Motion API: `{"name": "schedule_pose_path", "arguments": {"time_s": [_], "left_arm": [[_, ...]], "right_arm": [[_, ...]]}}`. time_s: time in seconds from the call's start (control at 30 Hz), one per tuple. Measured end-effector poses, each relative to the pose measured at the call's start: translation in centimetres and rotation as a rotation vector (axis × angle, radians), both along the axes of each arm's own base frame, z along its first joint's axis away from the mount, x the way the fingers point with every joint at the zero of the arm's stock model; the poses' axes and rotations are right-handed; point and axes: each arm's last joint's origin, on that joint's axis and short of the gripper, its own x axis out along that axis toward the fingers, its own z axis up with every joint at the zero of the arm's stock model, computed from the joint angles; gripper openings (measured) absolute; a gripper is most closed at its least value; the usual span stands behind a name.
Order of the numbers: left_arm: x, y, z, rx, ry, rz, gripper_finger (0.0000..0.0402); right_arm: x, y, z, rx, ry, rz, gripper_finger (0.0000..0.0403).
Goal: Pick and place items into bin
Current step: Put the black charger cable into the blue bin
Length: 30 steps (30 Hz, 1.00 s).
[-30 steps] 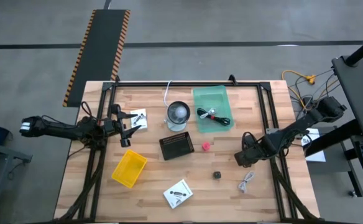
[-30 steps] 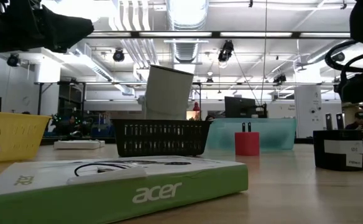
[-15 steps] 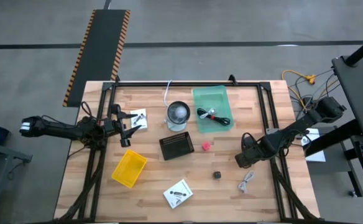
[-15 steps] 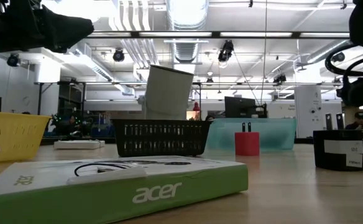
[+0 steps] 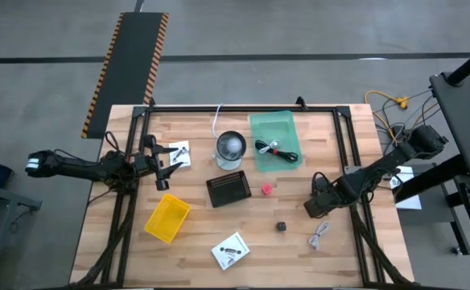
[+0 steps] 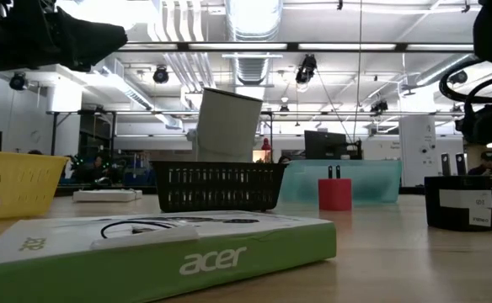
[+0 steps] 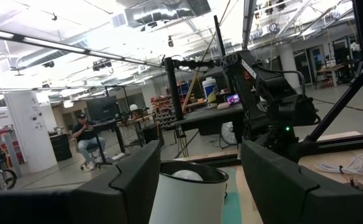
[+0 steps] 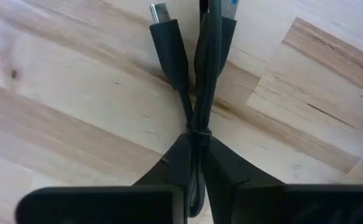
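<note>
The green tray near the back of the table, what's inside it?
In the green tray lies one black cable with a red band, loosely looped. A whitish bundled cable also shows inside from above; the low view only sees the tray's frosted wall, so its floor is hidden there.

My two arms are dark, nearly black, built of slim jointed segments. The left arm (image 5: 82,167) ends at its far base in a pale, whitish cap, and its gripper (image 5: 164,163) is an angular black block. The right arm (image 5: 380,171) thickens into bulky black housings near its gripper (image 5: 315,205). In the right wrist view my fingers (image 8: 169,168) are matte black wedges tapering from a flat black bar.
</note>
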Motion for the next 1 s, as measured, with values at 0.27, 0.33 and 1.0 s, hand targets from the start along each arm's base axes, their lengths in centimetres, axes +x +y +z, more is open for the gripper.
{"name": "schedule_pose_path", "arguments": {"time_s": [0.27, 0.33, 1.0], "left_arm": [[0.0, 0.0, 0.0, 0.000, 0.000, 0.000, 0.0208], [0.0, 0.0, 0.0, 0.000, -0.001, 0.000, 0.0208], [0.0, 0.0, 0.0, 0.000, 0.000, 0.000, 0.0208]], "right_arm": [[0.6, 0.3, 0.0, 0.027, -0.070, 0.069, 0.0015], [0.8, 0.4, 0.1, 0.011, -0.102, 0.106, 0.0015], [4.4, -0.8, 3.0, -0.258, -0.340, 0.320, 0.0013]]}}
